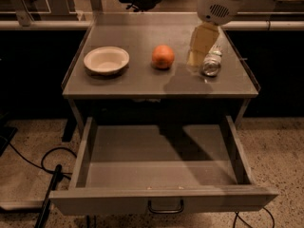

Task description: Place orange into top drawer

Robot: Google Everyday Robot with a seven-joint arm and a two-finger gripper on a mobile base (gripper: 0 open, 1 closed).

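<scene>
Grey table (142,85) holds the orange (163,56) mid-top; the top drawer (142,175) gapes open below. Your pincer (194,61) hovers by the can (211,64), apart or together unclear. You're on the approach: swing left over the orange.

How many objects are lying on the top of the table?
3: a white bowl at left, the orange in the middle, a silver can at right. The gripper hangs just left of the can.
</scene>
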